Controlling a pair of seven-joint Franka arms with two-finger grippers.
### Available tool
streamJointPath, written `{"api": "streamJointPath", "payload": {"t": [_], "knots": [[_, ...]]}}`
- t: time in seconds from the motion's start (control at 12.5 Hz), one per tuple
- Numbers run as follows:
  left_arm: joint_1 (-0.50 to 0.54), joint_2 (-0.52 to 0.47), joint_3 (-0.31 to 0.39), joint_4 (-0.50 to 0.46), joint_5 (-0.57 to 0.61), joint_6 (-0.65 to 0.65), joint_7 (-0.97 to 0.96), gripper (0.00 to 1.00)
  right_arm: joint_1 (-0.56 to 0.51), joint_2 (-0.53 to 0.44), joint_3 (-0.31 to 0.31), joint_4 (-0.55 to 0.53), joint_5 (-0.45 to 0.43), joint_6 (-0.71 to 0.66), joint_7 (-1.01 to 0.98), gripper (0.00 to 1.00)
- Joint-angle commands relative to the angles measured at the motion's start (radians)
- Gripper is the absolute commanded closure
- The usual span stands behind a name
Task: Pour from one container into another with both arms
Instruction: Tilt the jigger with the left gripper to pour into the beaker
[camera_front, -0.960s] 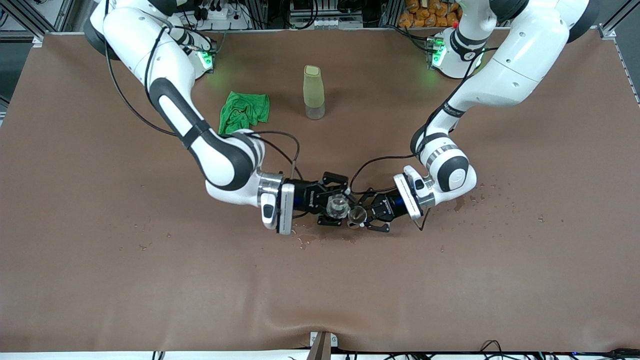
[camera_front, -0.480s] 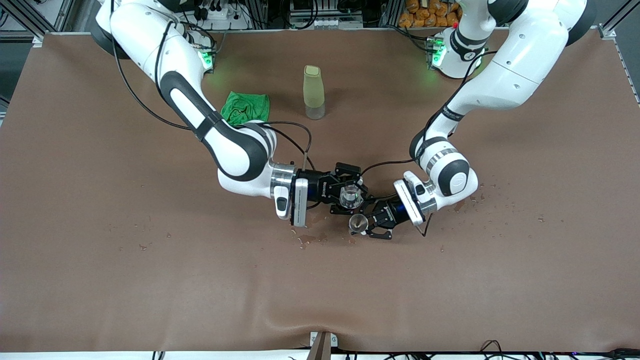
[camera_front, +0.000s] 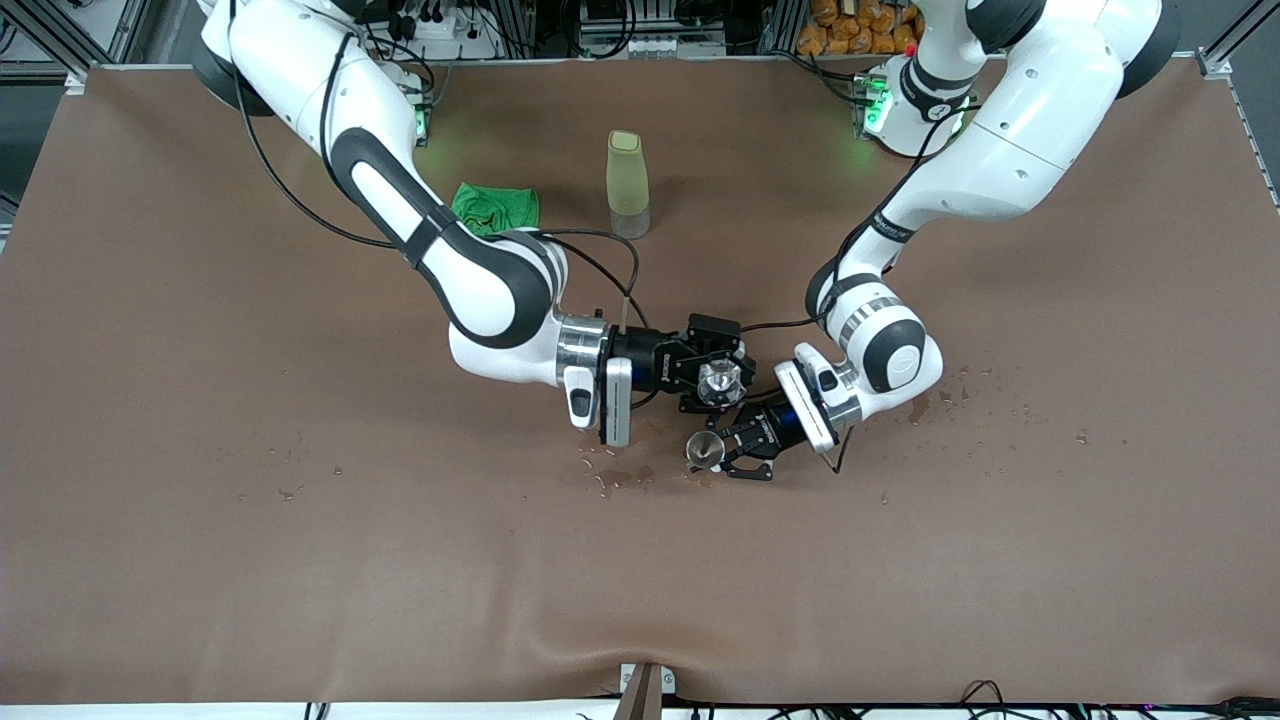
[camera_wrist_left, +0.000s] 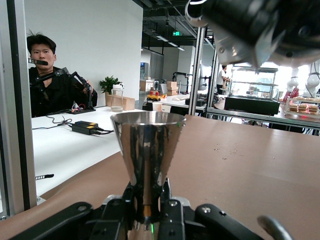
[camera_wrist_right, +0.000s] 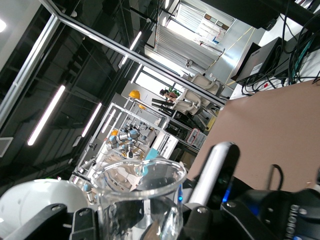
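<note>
Since a second ago the right pincer (camera_front: 722, 383), clamped on a clear glass (camera_front: 718, 379), has risen above the metal cup (camera_front: 705, 450) gripped tight by the left pincer (camera_front: 727, 455) over mid-desk (camera_front: 200, 500), so pouring looks about to start.

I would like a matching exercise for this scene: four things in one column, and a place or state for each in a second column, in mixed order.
1. green cloth
2. metal jigger
3. clear glass beaker
4. tall yellowish bottle

A. held by the left end effector
B. standing upright alone on the table
C. held by the right end effector
D. lying crumpled, partly hidden by the right arm

Pairs: 1-D, 2-A, 3-C, 4-B
</note>
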Motion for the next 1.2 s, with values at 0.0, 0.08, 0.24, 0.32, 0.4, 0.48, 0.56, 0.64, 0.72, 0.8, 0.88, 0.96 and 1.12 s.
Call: {"api": "streamJointPath", "payload": {"t": [0.0,0.08,0.24,0.32,0.4,0.48,0.56,0.64,0.72,0.8,0.88,0.96,1.12], "knots": [[-0.012,0.012,0.003,0.026,-0.032,0.012,0.015,1.0,0.014,-0.008,-0.01,0.021,0.002,0.013,0.086,1.0],[-0.01,0.012,0.003,0.026,-0.033,0.012,0.018,1.0,0.013,-0.008,-0.012,0.03,0.001,0.013,0.121,1.0],[-0.01,0.012,0.003,0.026,-0.033,0.012,0.021,1.0,0.016,-0.002,-0.021,0.056,0.001,0.013,0.164,1.0],[-0.01,0.012,0.003,0.026,-0.033,0.012,0.021,1.0,0.017,0.0,-0.03,0.063,-0.001,0.013,0.181,1.0],[-0.009,0.012,0.003,0.026,-0.033,0.012,0.023,1.0,0.017,0.001,-0.03,0.066,-0.002,0.013,0.197,1.0],[-0.007,0.012,0.003,0.026,-0.032,0.012,0.024,1.0,0.017,0.006,-0.03,0.073,-0.002,0.013,0.203,1.0],[-0.007,0.012,0.003,0.026,-0.032,0.012,0.024,1.0,0.017,0.017,-0.03,0.084,-0.001,0.013,0.204,1.0],[-0.006,0.012,0.003,0.026,-0.033,0.012,0.024,1.0,0.017,0.026,-0.03,0.093,-0.001,0.01,0.215,1.0],[-0.007,0.012,0.003,0.024,-0.033,0.012,0.024,1.0,0.023,0.028,-0.032,0.101,-0.002,0.01,0.245,1.0],[-0.007,0.012,0.003,0.026,-0.033,0.011,0.024,1.0,0.028,0.029,-0.032,0.109,-0.002,0.013,0.275,1.0],[-0.007,0.012,0.003,0.026,-0.033,0.012,0.024,1.0,0.037,0.029,-0.044,0.112,-0.003,0.013,0.284,1.0],[-0.007,0.012,0.003,0.026,-0.033,0.012,0.024,1.0,0.043,0.031,-0.052,0.113,0.001,0.008,0.299,1.0],[-0.007,0.012,0.003,0.026,-0.035,0.012,0.024,1.0,0.043,0.032,-0.052,0.115,0.001,0.003,0.367,1.0]]}}
